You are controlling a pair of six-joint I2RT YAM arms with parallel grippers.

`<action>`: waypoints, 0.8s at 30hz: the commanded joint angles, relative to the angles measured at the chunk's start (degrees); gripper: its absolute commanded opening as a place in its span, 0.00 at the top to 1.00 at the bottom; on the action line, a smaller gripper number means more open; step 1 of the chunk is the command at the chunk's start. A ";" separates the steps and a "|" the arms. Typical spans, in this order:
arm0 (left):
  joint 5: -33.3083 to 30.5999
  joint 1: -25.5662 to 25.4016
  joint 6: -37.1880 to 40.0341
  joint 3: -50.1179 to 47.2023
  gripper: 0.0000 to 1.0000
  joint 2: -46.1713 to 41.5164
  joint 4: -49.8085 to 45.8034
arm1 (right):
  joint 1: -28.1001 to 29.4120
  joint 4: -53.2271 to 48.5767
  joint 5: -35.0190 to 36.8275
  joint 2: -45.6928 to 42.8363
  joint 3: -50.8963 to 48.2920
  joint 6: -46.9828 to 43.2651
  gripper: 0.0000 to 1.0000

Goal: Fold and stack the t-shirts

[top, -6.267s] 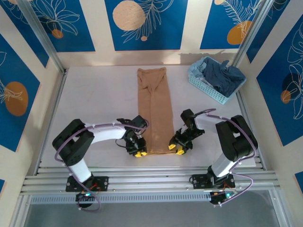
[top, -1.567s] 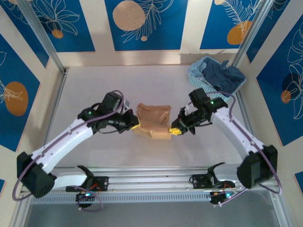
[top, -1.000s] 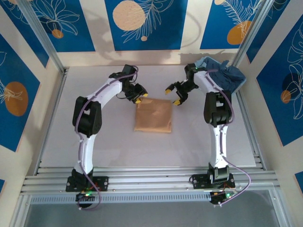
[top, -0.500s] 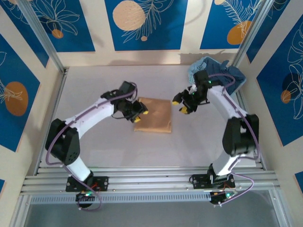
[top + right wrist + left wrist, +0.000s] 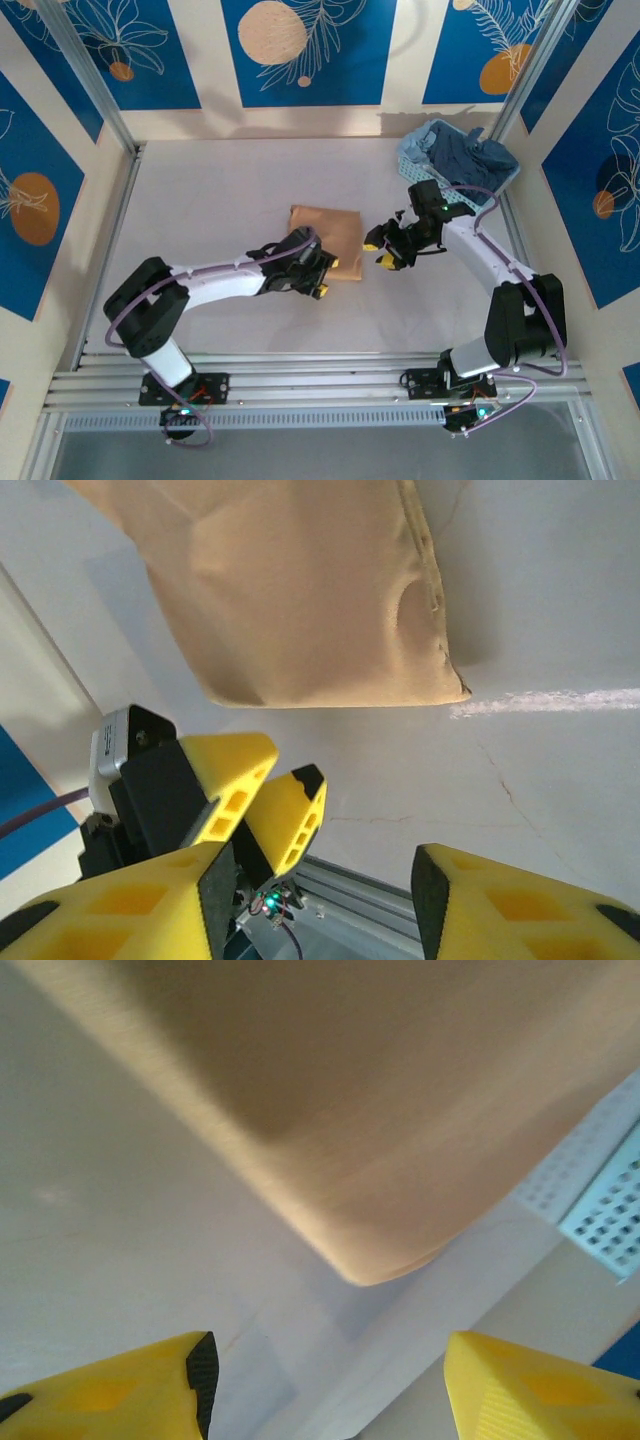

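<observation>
pale grey worktop (image 5: 200, 200) between blue leaf-print walls (image 5: 300, 50). folded tan-orange cloth t-shirt (image 5: 328, 226) at centre, lower edge hidden under the left arm (image 5: 225, 280). dusty dark blue t-shirt (image 5: 465, 155) bunched in the light-blue plastic lattice basket (image 5: 430, 185), upper right. left jaws and right jaws apart, empty.

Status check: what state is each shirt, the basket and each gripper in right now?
tan t-shirt: folded into a compact rectangle, lying on the table, not held.
dark blue t-shirt: unfolded, bunched in the light-blue basket.
light-blue basket: upright, at the table's far right corner.
left gripper: open, empty, at the tan t-shirt's near edge.
right gripper: open, empty, beside the tan t-shirt's right edge.
</observation>
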 commanded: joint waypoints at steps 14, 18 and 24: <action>-3.34 14.31 4.41 14.72 0.68 13.17 6.43 | 2.55 14.47 -8.09 22.41 10.99 6.37 0.84; -1.54 19.23 9.55 19.32 0.68 17.43 3.41 | 2.30 13.97 -7.07 27.60 13.83 6.97 0.85; 3.31 24.51 14.94 23.86 0.68 25.61 1.24 | 2.52 12.60 -6.60 33.89 17.57 6.97 0.85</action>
